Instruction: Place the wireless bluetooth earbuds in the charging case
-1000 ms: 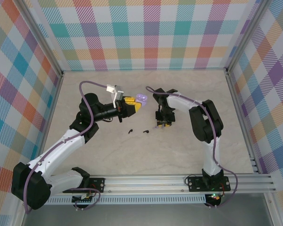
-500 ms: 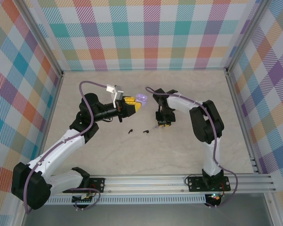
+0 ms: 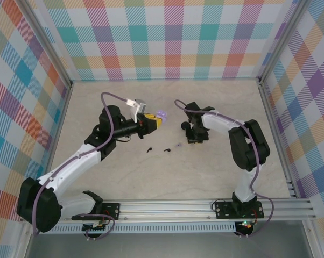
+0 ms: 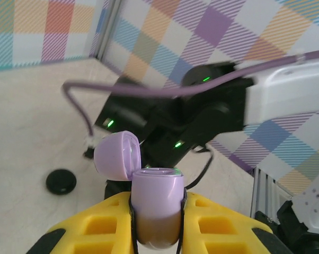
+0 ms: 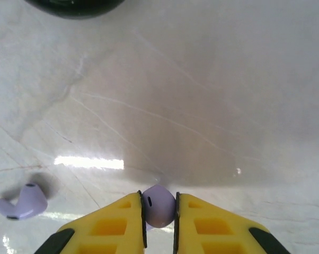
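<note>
Lilac earbud (image 5: 158,206) between the right fingers (image 5: 113,225)

lilac buds (image 5: 158,205) x2 | blk buds (image 3: 149,149) x2 | lilac case (image 4: 157,203) x1 | blk case (image 4: 61,181) x1

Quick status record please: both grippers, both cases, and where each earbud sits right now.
left gripper: shut on lilac case
lilac case lid: hinged open; inside of the case not visible
right gripper: shut on held lilac earbud, close over the table
loose lilac earbud: lying on the table, apart from the right gripper
black earbuds: both lying on the table between the arms
black case: on the table beside the right wrist
</note>
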Controlling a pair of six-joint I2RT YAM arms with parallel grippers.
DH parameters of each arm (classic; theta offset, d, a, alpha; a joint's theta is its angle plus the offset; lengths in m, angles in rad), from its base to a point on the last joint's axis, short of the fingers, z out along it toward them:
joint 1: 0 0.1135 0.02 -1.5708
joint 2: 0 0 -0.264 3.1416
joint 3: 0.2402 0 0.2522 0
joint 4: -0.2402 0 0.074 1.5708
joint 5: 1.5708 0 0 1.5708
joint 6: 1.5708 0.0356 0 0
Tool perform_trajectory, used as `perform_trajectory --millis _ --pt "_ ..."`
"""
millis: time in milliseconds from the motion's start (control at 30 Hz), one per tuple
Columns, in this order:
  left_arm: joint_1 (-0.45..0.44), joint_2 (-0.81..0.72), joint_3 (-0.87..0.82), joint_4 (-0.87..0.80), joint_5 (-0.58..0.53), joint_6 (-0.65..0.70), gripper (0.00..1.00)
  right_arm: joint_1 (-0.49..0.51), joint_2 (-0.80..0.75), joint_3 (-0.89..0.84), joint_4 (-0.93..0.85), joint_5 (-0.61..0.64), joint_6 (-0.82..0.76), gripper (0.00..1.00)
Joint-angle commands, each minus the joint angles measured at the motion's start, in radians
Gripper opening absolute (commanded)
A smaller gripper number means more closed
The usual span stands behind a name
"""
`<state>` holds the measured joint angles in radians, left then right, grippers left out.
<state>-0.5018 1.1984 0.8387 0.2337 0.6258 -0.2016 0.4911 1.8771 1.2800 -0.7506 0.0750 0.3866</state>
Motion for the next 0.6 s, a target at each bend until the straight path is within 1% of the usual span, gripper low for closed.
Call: perform_trajectory --millis 0,133,567 --pt "-0.007 0.046 0.021 -0.006 -0.01 -0.038 0.07 -0.001 -0.089 -0.037 0.056 0.017 -0.033 0.18" --pt "-0.008 0.093 0.016 0.017 -0.006 -0.06 0.07 -0.002 -0.153 -0.075 0.089 0.011 -0.043 0.18" --pt "-0.009 0.267 0.015 0.066 -0.009 -0.137 0.07 0.0 -0.324 -0.137 0.158 -0.075 -0.105 0.18"
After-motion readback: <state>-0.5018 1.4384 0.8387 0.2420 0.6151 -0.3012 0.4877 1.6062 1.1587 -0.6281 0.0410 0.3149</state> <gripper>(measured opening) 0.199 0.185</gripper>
